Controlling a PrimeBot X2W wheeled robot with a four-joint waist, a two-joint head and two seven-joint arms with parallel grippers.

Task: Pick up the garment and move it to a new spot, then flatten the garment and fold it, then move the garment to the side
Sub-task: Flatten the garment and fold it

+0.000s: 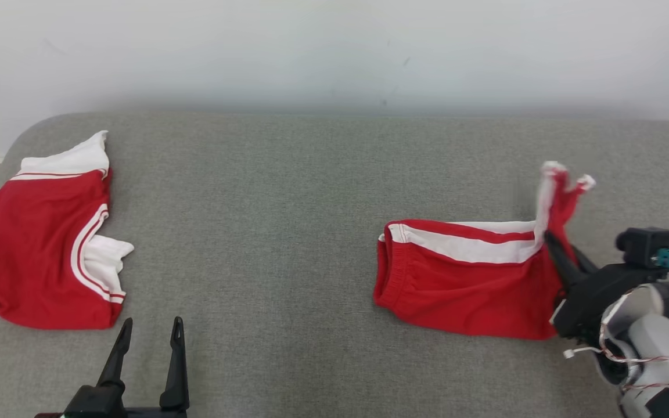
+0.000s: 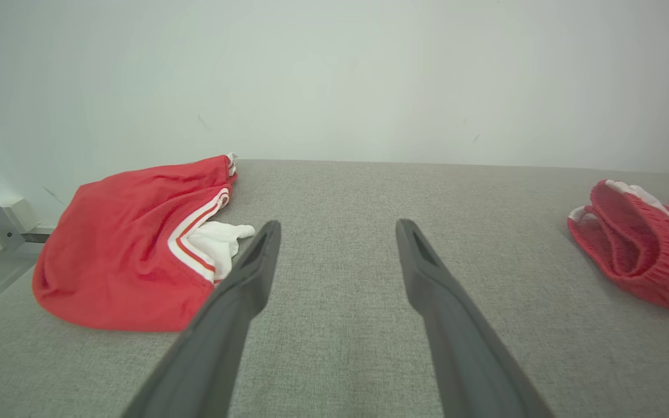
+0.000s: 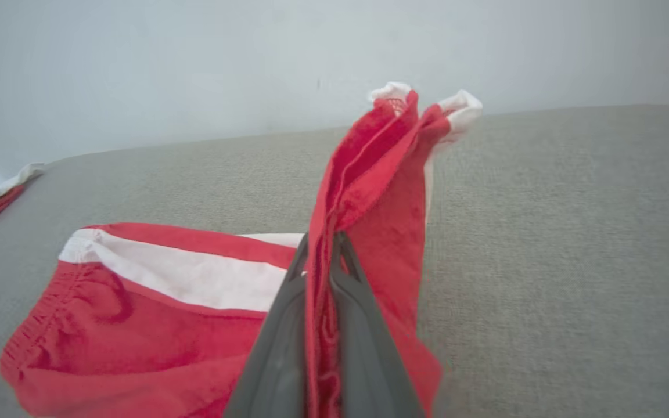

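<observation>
A plain white wall rises behind a grey fabric-covered worktop. Towards its right side lie the red cloth shorts with a white side stripe, their elastic waistband turned towards the middle. The right hand is clamped on their other end, and a bunch of fabric stands up off the surface past its fingers. Well apart, by the left edge, a second red-and-white garment lies folded. The left hand is near it, fingers spread, holding nothing.
</observation>
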